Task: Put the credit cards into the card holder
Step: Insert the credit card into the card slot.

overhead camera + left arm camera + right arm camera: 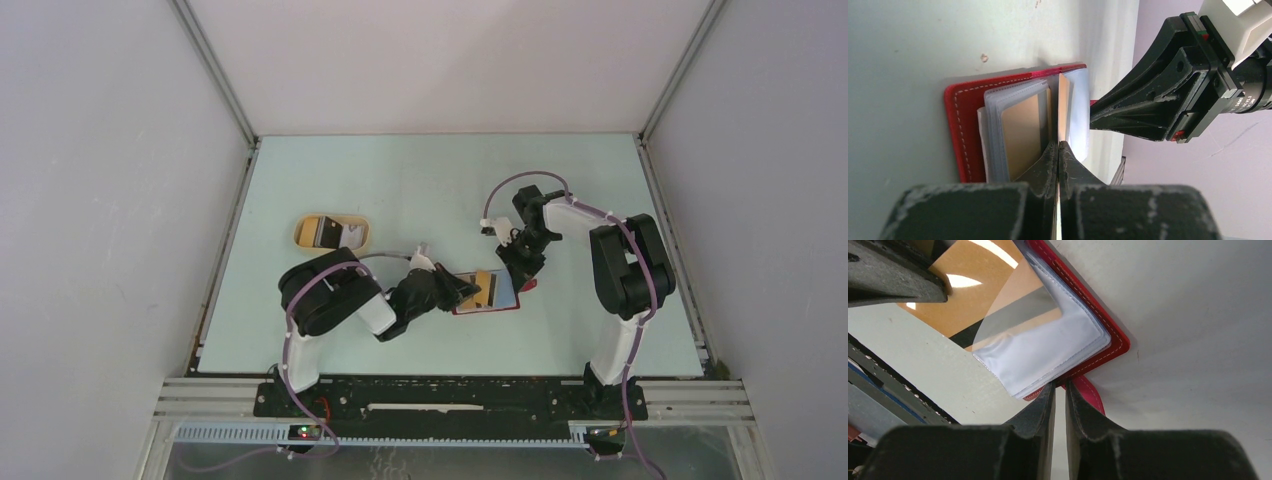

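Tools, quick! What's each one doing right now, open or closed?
Left tool: closed on the golden-brown card.
Right tool: nearly closed at the card holder edge; whether it grips cannot be told.

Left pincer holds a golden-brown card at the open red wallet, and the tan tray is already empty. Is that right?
Not quite: the tan tray is not empty; the top external view shows cards lying in it. The rest holds: the left pincer grips the golden-brown card at the open red wallet.
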Robot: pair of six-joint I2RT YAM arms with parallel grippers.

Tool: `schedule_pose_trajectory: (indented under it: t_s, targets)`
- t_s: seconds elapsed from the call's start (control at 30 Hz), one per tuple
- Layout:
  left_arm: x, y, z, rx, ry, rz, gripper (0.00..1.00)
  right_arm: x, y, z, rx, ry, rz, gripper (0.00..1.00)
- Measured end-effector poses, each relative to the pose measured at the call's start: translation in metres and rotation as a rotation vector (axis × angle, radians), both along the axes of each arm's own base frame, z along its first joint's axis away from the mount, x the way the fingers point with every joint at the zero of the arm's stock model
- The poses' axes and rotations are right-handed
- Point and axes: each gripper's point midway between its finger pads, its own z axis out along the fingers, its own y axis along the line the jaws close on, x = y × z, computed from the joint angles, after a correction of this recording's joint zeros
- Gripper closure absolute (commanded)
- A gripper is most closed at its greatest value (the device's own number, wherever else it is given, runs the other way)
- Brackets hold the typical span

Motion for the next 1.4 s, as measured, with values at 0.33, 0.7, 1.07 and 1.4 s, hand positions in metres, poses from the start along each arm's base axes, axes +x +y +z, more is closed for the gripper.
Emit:
schedule_pose_trajectory:
  t_s: [0.33,0.7,1.07,1.4]
  targets:
    - [-0.0004,-0.0075,0.0002,0.011,0.004,-0.01,0.96,-0.0017,-0.0026,-0.0002,-0.014,0.006,0.0,0.8]
    - [-0.0002,-0.0037,0.002,0.171,-0.08,-0.025,1.0,-0.0034,-0.0009,0.0006,-0.003,0.014,0.0,0.8]
    - [0.006,-0.0035,0.0016,0.252,-0.141,-0.038,1.0,-0.0047,-0.0017,0.0008,-0.007,0.019,0.0,0.8]
    - [-0.0002,-0.0009,0.0026,0.155,-0.111,-0.012,1.0,-0.0057,0.0007,0.0016,0.006,0.025,-0.001,0.8]
